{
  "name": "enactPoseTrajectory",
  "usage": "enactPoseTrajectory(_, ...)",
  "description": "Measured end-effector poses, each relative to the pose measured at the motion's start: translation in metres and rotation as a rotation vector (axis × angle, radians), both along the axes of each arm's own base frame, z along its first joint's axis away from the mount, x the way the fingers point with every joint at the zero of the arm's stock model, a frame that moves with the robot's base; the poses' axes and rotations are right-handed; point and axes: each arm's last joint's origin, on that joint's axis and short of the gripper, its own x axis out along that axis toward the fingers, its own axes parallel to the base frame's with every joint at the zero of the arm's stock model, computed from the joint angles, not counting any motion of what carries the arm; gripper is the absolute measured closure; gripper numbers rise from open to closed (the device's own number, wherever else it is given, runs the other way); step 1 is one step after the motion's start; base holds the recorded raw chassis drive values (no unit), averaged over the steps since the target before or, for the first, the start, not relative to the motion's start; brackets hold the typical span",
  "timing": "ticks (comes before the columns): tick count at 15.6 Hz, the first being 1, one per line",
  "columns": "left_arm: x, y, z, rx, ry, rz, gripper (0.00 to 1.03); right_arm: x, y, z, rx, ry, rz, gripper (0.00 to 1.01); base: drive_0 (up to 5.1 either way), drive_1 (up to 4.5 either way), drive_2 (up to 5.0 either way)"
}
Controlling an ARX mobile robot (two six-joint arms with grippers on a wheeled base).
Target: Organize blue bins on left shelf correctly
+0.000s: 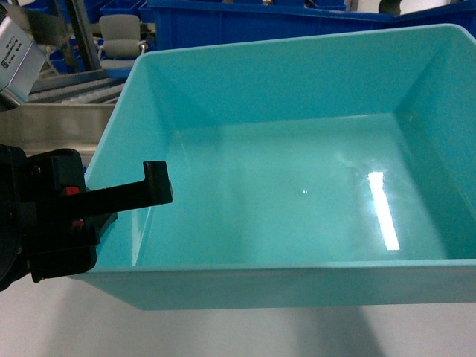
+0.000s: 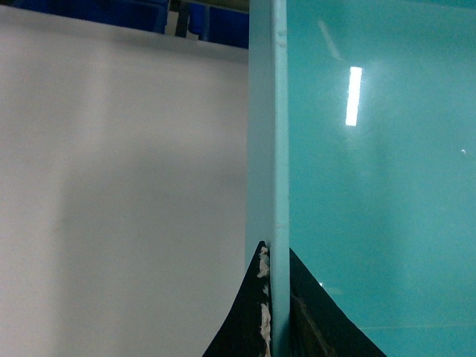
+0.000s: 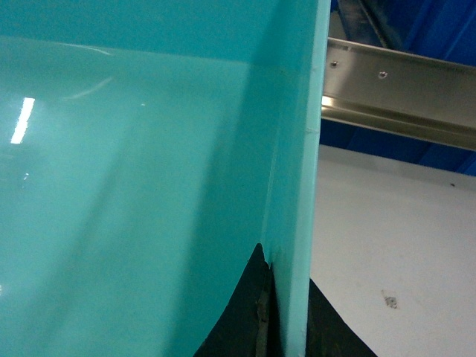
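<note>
In the head view the turquoise bin filled the frame, the left gripper at its lower-left wall. The left wrist view showed those jaws clamped on that rim. The right gripper likewise pinched the opposite wall beneath the shelf's steel rail. Such thin, glossy edge holds could slip or tilt the bin.

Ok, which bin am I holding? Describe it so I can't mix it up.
It fills the middle of the head view: the tub, open and empty, with the left gripper and the right gripper each clamped on a side wall. Unlike the royal-blue bins behind, it is pale turquoise and smooth-walled.
</note>
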Motion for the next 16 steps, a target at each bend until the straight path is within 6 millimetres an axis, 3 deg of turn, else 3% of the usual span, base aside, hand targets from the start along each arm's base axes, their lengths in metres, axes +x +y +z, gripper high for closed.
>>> enactPoseTrajectory(7,-0.0001,0.0,0.0,0.0,0.0,-0.001,1.01,-0.0001,0.0,-0.0002,0.0,0.001,0.0,0.99,-4.4,0.32,4.1)
enactPoseTrajectory(16,-0.0001,0.0,0.0,0.0,0.0,0.0,1.01,-0.0001,0.0001,-0.0002,0.0,0.001,0.001,0.99,-4.9,2.21,2.9)
